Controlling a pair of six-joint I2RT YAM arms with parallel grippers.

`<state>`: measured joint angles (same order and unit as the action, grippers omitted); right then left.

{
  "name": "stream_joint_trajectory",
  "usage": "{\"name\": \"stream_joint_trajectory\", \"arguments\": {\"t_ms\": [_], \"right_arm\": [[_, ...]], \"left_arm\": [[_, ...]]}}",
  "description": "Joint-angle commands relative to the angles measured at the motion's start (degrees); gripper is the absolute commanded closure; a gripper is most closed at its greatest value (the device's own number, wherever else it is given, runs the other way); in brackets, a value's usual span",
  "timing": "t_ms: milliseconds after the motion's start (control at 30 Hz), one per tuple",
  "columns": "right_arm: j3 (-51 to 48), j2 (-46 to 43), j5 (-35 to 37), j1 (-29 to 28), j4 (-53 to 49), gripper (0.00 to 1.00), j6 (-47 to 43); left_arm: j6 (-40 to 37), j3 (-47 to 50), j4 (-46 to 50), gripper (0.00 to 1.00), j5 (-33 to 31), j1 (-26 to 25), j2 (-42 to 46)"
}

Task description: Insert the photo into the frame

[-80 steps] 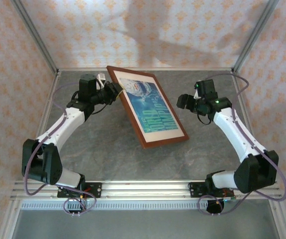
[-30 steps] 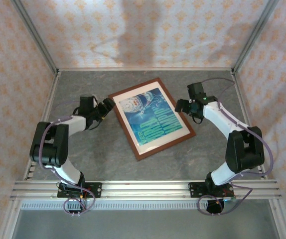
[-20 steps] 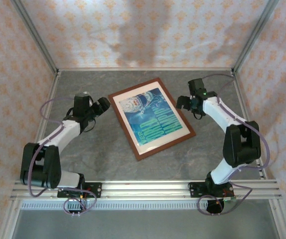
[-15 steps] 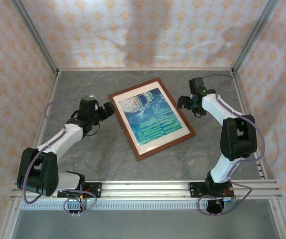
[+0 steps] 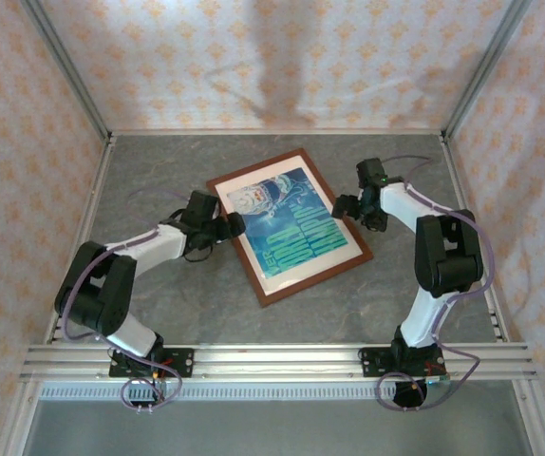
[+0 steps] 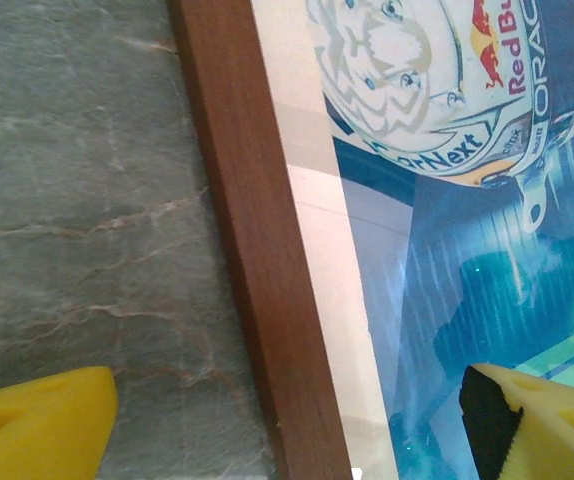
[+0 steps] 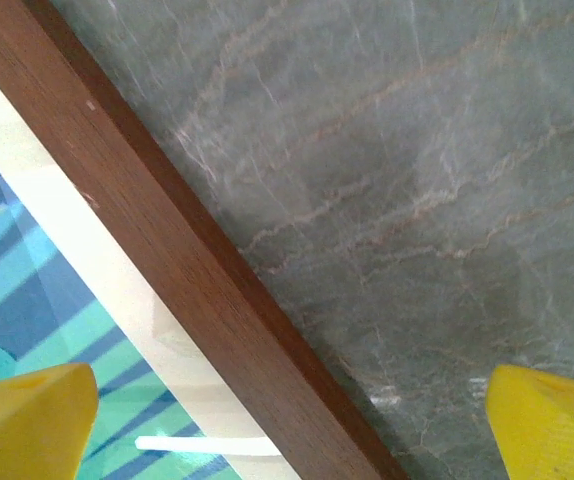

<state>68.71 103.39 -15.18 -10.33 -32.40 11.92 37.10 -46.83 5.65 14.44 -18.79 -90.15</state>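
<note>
The frame, thin reddish-brown wood, lies flat and askew in the middle of the grey table. Inside it the blue-teal photo faces up within a cream mat border. My left gripper hovers open over the frame's left rail; one yellow finger is above the table and the other above the photo. My right gripper is open astride the right rail, holding nothing.
The grey marbled tabletop surrounds the frame, with patterned walls and metal posts on three sides. Both arms reach inward from the near rail, their elbows bent outward, away from the frame's sides.
The frame, tilted up earlier, has lain flat for the last second. My left gripper has swung right onto the left rail. My right gripper has edged in over the right rail.
</note>
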Motion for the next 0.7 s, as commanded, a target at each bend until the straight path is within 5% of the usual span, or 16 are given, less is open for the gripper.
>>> {"name": "stream_joint_trajectory", "arguments": {"t_ms": [0, 667], "right_arm": [[-2.08, -0.59, -0.77, -0.17, 1.35, 0.01, 0.68], [-17.28, -12.89, -10.52, -1.14, 2.67, 0.06, 2.14]], "left_arm": [[-1.59, -2.61, 0.03, 0.11, -1.89, -0.5, -1.92], [-3.25, -16.18, -0.62, 0.14, 4.44, -1.41, -17.37]]}}
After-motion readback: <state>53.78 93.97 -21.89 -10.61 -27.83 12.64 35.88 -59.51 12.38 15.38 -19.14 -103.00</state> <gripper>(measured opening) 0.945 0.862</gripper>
